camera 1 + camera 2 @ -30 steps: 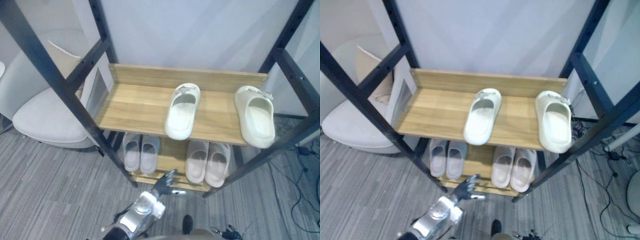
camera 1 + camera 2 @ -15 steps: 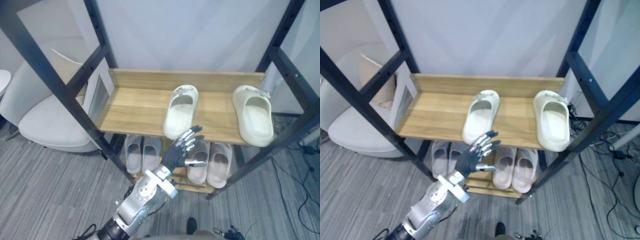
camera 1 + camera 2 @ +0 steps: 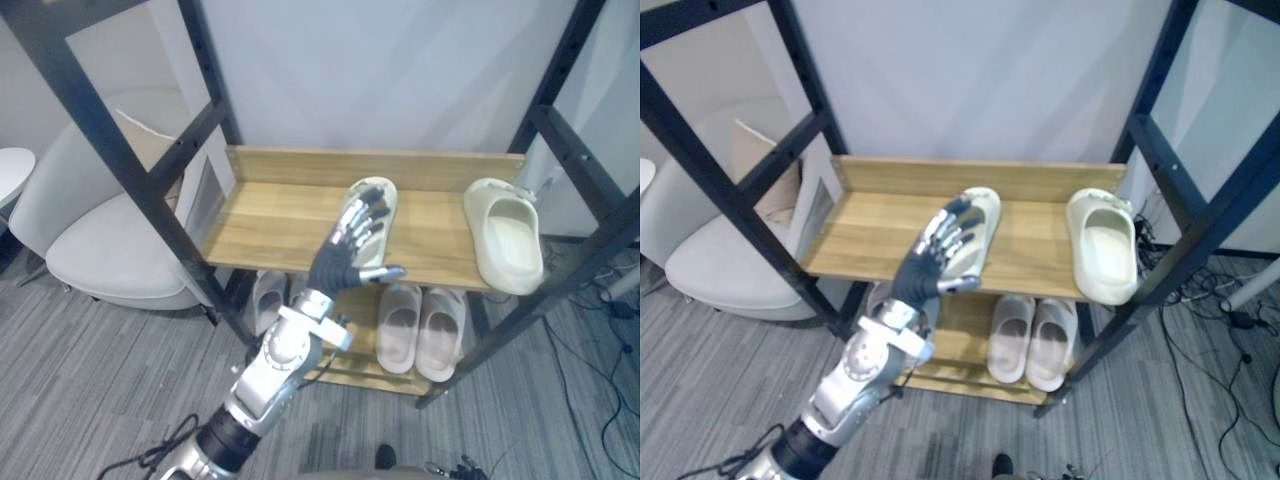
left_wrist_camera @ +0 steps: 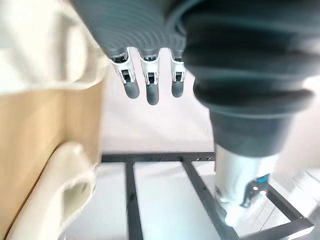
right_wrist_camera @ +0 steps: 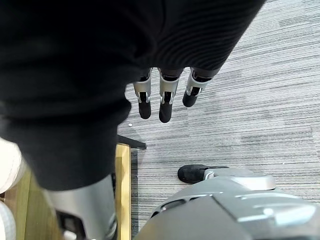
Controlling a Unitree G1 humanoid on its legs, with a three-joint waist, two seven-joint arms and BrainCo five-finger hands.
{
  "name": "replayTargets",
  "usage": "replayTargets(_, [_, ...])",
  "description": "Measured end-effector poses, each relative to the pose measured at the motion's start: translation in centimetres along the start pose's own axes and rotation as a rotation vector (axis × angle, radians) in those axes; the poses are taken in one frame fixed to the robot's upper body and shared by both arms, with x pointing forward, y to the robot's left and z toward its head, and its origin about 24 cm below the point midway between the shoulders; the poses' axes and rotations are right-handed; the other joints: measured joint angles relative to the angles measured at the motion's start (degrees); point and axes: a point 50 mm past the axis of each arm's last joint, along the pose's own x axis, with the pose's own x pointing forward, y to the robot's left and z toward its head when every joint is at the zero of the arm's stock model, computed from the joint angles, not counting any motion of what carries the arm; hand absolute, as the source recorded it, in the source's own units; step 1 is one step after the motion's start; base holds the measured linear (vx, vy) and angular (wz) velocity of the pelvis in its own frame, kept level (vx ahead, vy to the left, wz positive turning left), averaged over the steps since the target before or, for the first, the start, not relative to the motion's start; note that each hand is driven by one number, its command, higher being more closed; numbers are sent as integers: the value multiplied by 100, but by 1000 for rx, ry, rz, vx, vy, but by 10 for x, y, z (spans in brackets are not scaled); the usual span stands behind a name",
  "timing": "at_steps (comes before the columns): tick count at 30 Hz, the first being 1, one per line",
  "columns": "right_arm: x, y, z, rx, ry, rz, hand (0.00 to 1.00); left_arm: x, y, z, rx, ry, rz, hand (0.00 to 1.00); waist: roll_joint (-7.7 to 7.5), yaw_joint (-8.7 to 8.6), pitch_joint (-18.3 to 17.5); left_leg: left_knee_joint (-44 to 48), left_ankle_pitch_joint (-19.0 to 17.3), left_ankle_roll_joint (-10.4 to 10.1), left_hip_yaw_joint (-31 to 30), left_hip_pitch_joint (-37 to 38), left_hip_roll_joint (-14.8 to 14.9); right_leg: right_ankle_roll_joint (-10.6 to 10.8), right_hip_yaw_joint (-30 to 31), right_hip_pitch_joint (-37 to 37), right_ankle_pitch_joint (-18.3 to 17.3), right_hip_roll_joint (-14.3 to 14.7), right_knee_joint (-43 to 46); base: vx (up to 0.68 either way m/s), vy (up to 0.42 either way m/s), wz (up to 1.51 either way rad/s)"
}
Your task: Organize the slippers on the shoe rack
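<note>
Two cream slippers lie apart on the wooden upper shelf of the shoe rack. One slipper is in the middle, the other slipper at the right end with its heel over the front edge. My left hand is raised in front of the middle slipper, open with fingers straight, and hides most of that slipper. I cannot tell whether it touches it. My right hand hangs low over the carpet, fingers straight, holding nothing.
The lower shelf holds a pale pair at the right and another pair at the left, partly behind my arm. Black slanted frame posts flank the rack. A white chair stands to the left on grey carpet.
My left hand has risen from the lower shelf's front edge up to the upper shelf, in front of the middle slipper. The slippers have not moved.
</note>
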Motion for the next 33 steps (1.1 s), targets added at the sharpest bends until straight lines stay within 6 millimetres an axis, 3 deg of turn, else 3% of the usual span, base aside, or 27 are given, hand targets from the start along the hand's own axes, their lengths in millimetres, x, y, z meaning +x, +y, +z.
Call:
replayTargets(8, [0, -2, 0, 8, 1, -17, 0, 30, 41, -11, 278, 30, 162, 0, -41, -75, 28, -21, 0, -1, 0, -1, -8, 2, -18, -14, -1, -5, 0, 0, 0, 0])
replayTargets(16, [0, 0, 1, 18, -3, -18, 0, 46, 63, -17, 448, 80, 206, 0, -89, -188, 79, -46, 6, 8, 56, -83, -41, 17, 16, -138, 11, -28, -1, 1, 1, -3])
replayTargets(20, [0, -3, 1, 54, -1, -35, 0, 53, 70, -22, 498, 116, 215, 0, -67, -308, 115, -68, 8, 11, 77, -102, -77, 20, 34, -178, 13, -32, 1, 9, 5, -2])
replayTargets(33, [1, 3, 9, 133, -28, -32, 0, 73, 79, -27, 682, 171, 190, 0, 48, -465, 357, -107, 13, 17, 184, -209, -94, 28, 148, -360, 34, -28, 38, 1, -3, -4])
